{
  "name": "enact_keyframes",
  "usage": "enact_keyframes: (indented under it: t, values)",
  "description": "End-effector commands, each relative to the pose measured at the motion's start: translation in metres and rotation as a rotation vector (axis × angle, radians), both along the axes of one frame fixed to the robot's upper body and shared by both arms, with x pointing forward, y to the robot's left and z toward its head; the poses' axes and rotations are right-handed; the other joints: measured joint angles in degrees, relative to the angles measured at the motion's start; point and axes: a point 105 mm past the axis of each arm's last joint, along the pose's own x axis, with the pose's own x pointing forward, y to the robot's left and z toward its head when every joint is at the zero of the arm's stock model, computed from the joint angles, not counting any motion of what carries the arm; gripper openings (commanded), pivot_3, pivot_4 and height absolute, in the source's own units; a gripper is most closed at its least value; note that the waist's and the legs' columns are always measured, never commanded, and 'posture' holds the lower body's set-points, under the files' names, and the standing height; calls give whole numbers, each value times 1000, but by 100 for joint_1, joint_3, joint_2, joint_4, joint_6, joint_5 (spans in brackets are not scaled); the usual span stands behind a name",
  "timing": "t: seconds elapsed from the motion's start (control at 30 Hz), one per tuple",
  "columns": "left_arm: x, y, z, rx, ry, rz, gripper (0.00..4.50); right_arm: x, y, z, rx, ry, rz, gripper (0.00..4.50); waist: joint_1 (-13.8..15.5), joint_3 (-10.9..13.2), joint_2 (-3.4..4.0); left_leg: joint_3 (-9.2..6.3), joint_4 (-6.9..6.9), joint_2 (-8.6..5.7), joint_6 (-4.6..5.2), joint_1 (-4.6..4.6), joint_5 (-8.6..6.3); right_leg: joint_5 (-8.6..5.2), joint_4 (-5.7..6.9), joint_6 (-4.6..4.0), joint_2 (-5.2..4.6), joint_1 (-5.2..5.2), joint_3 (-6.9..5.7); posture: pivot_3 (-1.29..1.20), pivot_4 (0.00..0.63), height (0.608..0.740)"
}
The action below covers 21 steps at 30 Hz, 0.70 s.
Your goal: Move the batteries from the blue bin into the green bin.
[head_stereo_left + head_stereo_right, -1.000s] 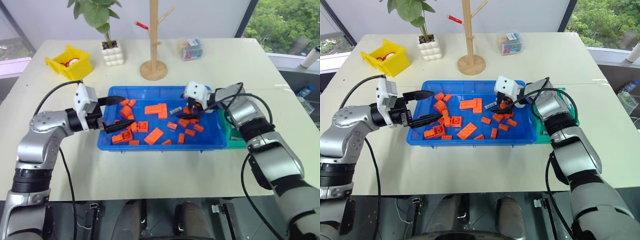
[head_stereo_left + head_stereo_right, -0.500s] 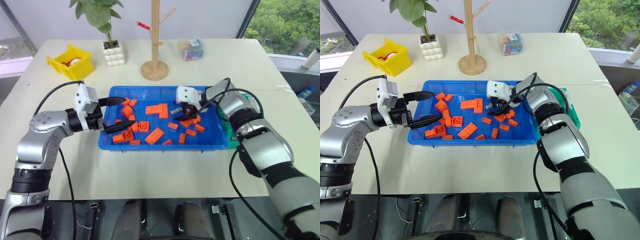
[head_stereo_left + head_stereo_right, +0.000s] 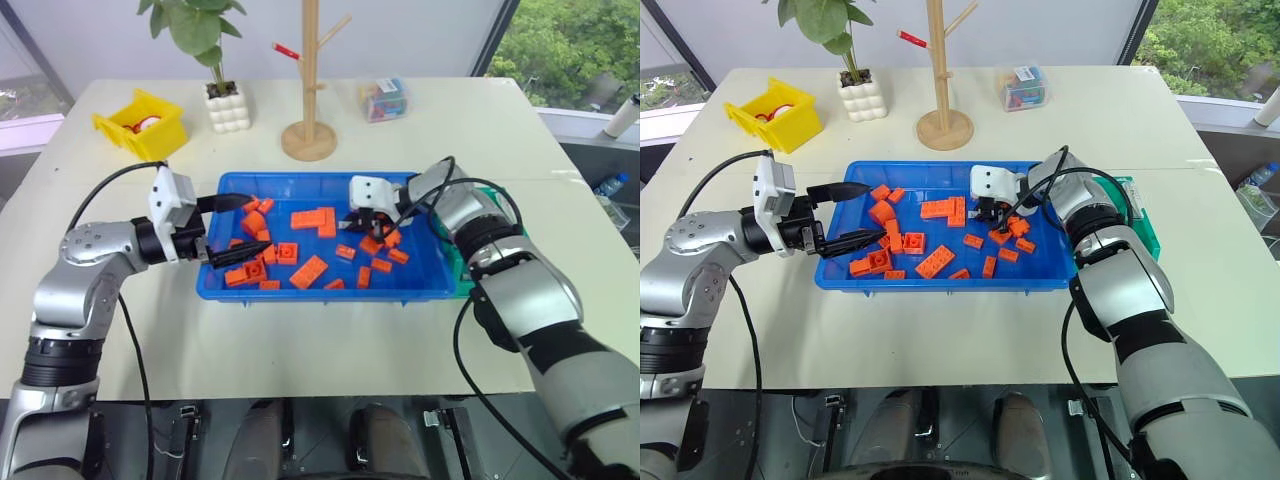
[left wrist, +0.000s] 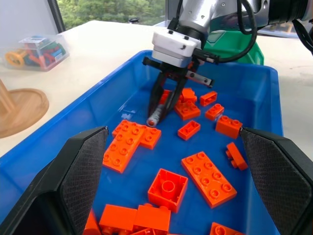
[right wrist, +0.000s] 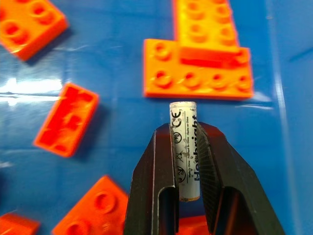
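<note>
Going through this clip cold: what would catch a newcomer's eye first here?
First the blue bin mid-table, strewn with orange bricks. Inside it, toward its right end, the right gripper is shut on a silver battery. The left gripper hovers open at the bin's left end.

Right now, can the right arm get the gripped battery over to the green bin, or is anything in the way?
Probably yes. The right gripper is shut on the battery inside the blue bin. The green bin sits just past the blue bin's right rim; only that rim needs clearing with a lift.
</note>
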Motion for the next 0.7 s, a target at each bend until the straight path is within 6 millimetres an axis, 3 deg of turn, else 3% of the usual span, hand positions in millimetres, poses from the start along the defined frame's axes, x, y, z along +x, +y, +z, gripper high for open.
enact_keyframes:
  t: [0.03,0.1,0.27,0.5,0.7]
  values:
    - [-1,1,20,-39,-58,-14,4500,10,5,58,123,-134,-18,52,1,0,1,1,0,0,0,0,0,0,0,0,0,-1,0,0,150,739]
    - [3,0,26,-51,-74,-30,4500,12,-3,90,205,-179,-43,52,30,1,2,0,0,0,-1,0,0,0,0,0,0,0,0,0,150,739]
    - [10,-12,35,-66,-84,-103,4500,4,-47,127,242,-251,-100,52,87,1,1,-5,1,-4,0,0,0,0,-1,0,-2,7,-3,0,150,739]
    - [24,-30,35,-70,-102,-174,4500,-18,-111,126,268,-249,-291,52,32,0,0,-1,2,-6,1,-1,0,0,-1,0,-3,8,-3,0,150,739]
    - [35,-35,31,-102,-95,-186,4500,-48,-167,118,449,-218,-599,52,37,1,0,8,-2,-1,1,-1,0,0,0,0,-3,1,-4,0,150,739]
